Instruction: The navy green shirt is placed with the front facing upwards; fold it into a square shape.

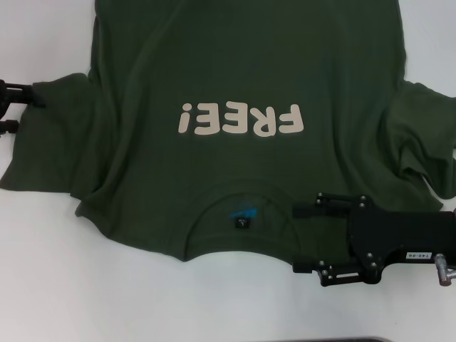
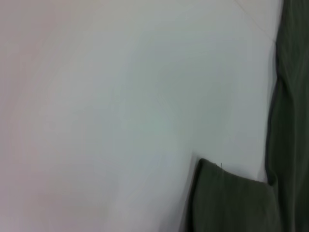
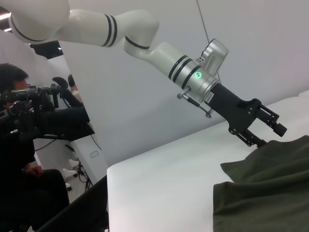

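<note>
The navy green shirt (image 1: 242, 114) lies spread face-up across the white worktop (image 1: 107, 299), filling the upper and middle frame, collar nearest the camera. The right gripper (image 1: 303, 239), at lower right, has its fingers spread beside the collar. The left gripper (image 1: 32, 96), at the left edge, meets the sleeve; its fingers are open.

The head camera looks down from above at the white table (image 1: 64, 299) and sees most of the navy green shirt (image 1: 242, 71). The left wrist camera sits very close to the table and sees mostly bare white, with a bit of shirt edge, maybe a sleeve. The right wrist camera sits low and looks sideways across the table at the left gripper (image 3: 270, 135) and a person (image 3: 21, 159) behind. All three views share the shirt's left side.
</note>
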You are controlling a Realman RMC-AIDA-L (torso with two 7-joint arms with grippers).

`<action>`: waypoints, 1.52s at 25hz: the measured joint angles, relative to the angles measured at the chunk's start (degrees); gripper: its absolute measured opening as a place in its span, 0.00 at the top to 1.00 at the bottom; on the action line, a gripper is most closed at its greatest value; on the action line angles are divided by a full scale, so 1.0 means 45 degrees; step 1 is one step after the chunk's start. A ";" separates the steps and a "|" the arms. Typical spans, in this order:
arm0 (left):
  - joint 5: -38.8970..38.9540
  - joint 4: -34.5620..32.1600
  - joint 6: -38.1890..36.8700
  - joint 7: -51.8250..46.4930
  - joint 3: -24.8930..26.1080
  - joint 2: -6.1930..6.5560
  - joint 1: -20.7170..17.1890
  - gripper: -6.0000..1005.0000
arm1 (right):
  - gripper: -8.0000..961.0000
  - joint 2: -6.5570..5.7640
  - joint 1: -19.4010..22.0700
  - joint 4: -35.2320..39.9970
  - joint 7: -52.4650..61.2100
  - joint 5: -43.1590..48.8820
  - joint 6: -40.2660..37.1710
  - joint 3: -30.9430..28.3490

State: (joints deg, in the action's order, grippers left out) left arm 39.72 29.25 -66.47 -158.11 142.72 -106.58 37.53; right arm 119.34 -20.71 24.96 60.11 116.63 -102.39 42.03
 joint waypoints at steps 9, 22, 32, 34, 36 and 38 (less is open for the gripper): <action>0.0000 0.0004 -0.0218 0.0000 -0.0079 -0.0122 0.0017 0.29 | 0.09 -0.0012 -0.0012 0.0000 0.0007 0.0000 0.0000 -0.0005; 0.0082 0.0141 -0.0677 0.0117 -0.0133 -0.0345 0.0167 0.29 | 0.09 -0.0040 -0.0046 0.0000 0.0018 0.0000 0.0000 0.0013; -0.0034 0.0426 -0.1317 0.0121 -0.0790 -0.0122 0.0272 0.31 | 0.09 -0.0069 -0.0060 0.0000 0.0020 -0.0004 -0.0006 -0.0077; -0.0135 0.0624 -0.1491 0.0043 -0.0948 -0.0112 0.0296 0.35 | 0.09 -0.0071 -0.0080 -0.0001 0.0030 -0.0024 -0.0039 -0.0081; -0.0250 0.0711 -0.1552 -0.0005 -0.0978 -0.0118 0.0320 0.39 | 0.09 -0.0074 -0.0097 -0.0001 0.0086 -0.0039 -0.0056 -0.0083; -0.0311 0.0704 -0.1557 -0.0017 -0.0977 -0.0122 0.0338 0.42 | 0.09 -0.0077 -0.0111 -0.0001 0.0139 -0.0049 -0.0053 -0.0083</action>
State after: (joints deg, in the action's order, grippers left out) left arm 38.32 32.42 -73.47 -158.19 138.32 -107.13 39.05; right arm 119.00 -21.21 24.96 60.74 116.41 -102.63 41.66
